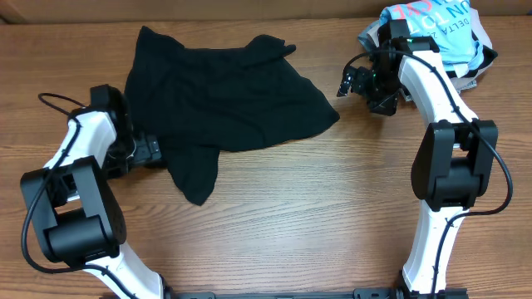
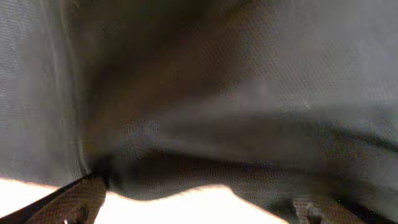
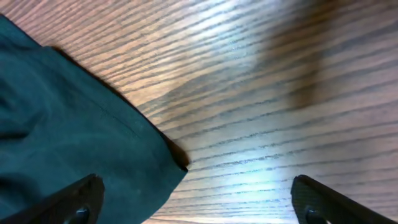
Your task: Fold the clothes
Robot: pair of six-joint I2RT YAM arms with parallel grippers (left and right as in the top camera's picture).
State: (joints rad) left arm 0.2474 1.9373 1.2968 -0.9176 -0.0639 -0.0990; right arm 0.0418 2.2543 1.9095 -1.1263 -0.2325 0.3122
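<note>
A black garment [image 1: 224,100] lies spread and rumpled on the wooden table, with a narrow flap hanging toward the front. My left gripper [image 1: 158,152] is low at the garment's left edge. In the left wrist view the dark cloth [image 2: 236,93] fills the frame, and the fingers [image 2: 196,214] are wide apart with the cloth edge just ahead of them. My right gripper [image 1: 346,85] hovers just past the garment's right corner. In the right wrist view it is open and empty [image 3: 199,208], with the garment corner [image 3: 74,143] by its left finger.
A pile of other clothes [image 1: 440,37], light blue with red print, sits at the back right corner behind the right arm. Bare wooden table [image 1: 332,216] stretches across the front and middle right.
</note>
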